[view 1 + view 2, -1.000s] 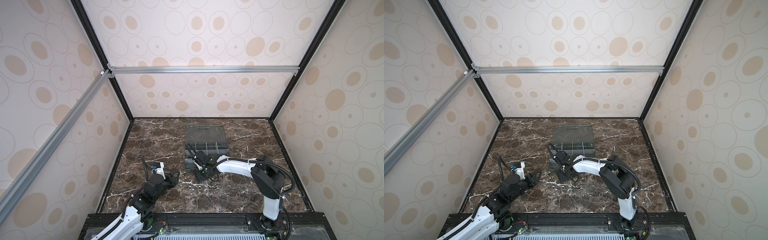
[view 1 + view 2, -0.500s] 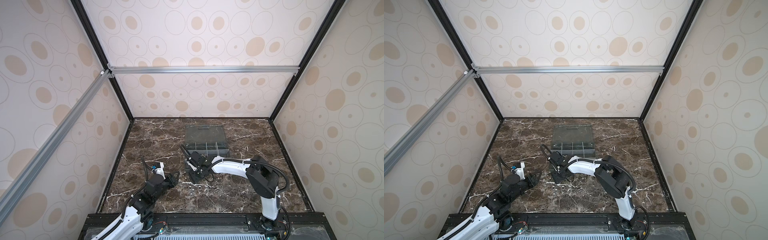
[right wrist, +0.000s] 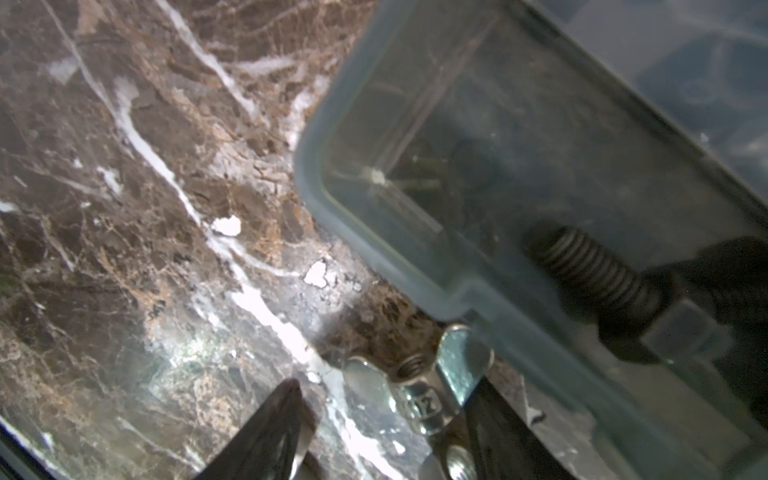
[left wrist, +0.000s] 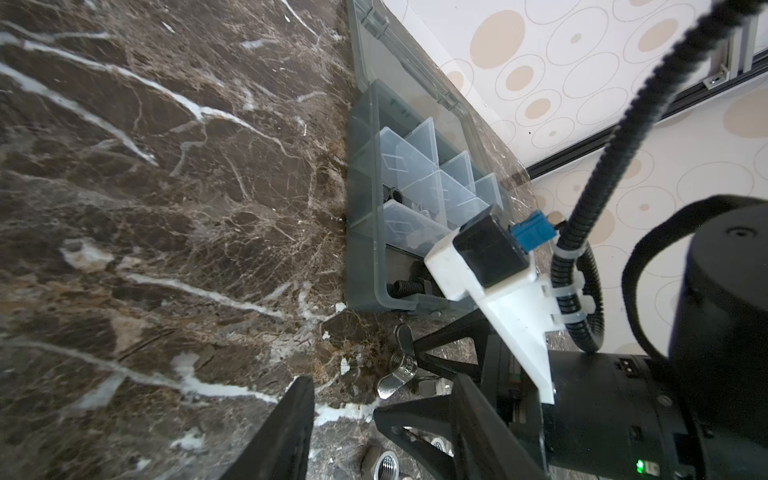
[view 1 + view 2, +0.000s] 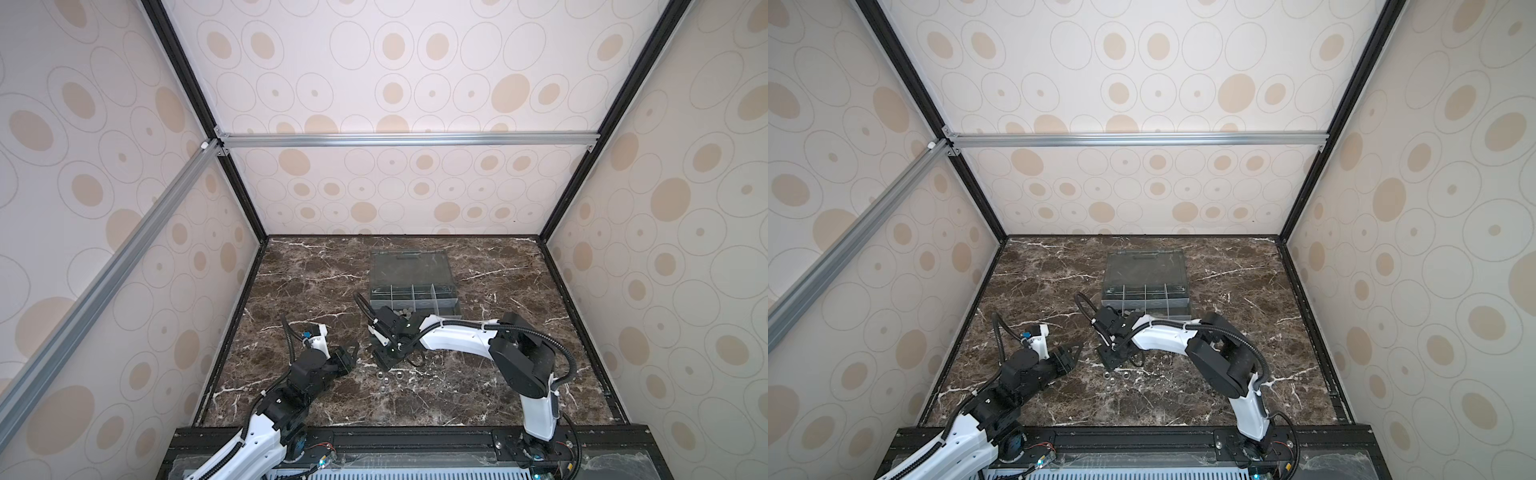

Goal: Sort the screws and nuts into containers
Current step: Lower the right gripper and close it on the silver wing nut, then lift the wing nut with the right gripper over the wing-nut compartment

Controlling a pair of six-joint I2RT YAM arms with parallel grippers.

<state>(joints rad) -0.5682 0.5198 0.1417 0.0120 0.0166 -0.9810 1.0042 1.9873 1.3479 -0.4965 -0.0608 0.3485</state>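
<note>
— Where do the nuts lie?
— A silver wing nut (image 3: pixel 419 386) rests on the marble table (image 3: pixel 124 249), just beside a corner of the grey box (image 3: pixel 374 241). More nuts (image 5: pixel 380 375) lie loose on the table nearer the robot's base.
— And the screws?
— Black screws lie inside the box, in the corner compartment (image 4: pixel 399 259) by that wing nut. The clear lid (image 5: pixel 409 268) lies open behind.
— What of the right gripper (image 3: pixel 384 388)?
— It is down at the table, jaws partly apart, the wing nut between them against one finger, not pinched.
— And the left gripper (image 5: pixel 352 352)?
— It hovers nearby, jaws apart, holding nothing.
</note>
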